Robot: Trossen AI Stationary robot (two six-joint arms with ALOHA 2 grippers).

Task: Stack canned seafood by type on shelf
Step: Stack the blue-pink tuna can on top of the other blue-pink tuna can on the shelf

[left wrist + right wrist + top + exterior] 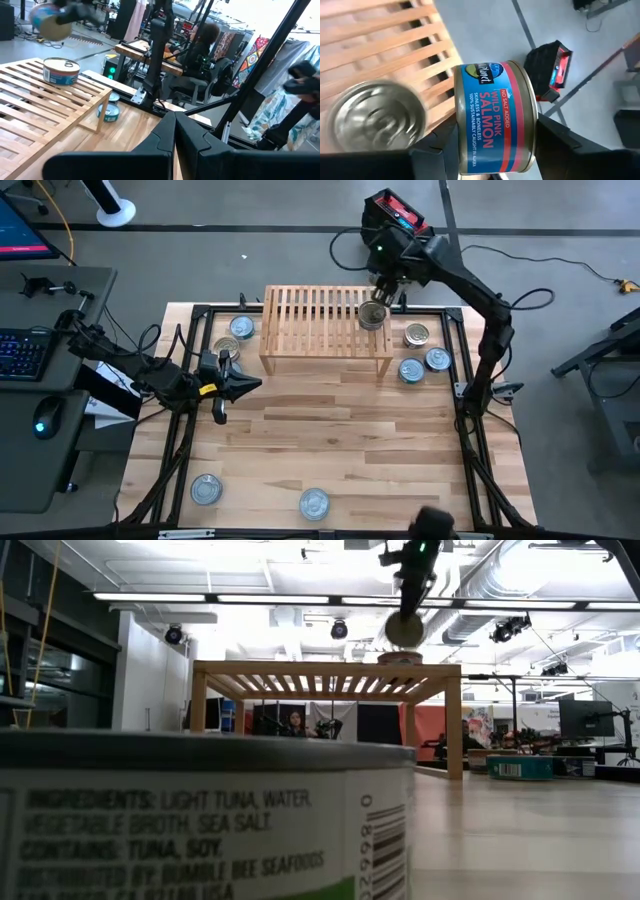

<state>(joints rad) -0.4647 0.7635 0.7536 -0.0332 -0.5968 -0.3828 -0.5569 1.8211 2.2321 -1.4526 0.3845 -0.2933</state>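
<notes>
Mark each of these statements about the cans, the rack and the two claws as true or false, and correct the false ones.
1. The right claw holds a pink salmon can above the wooden rack. True.
2. The rack top is bare. False: one can already sits on its slats, close under the held one.
3. The left claw grips a can. False: its fingers are together with nothing between them, and it waits over the table left of the rack.
4. Three cans lie on the table right of the rack. True.
5. The can nearest the low camera is labelled light tuna. True.
</notes>
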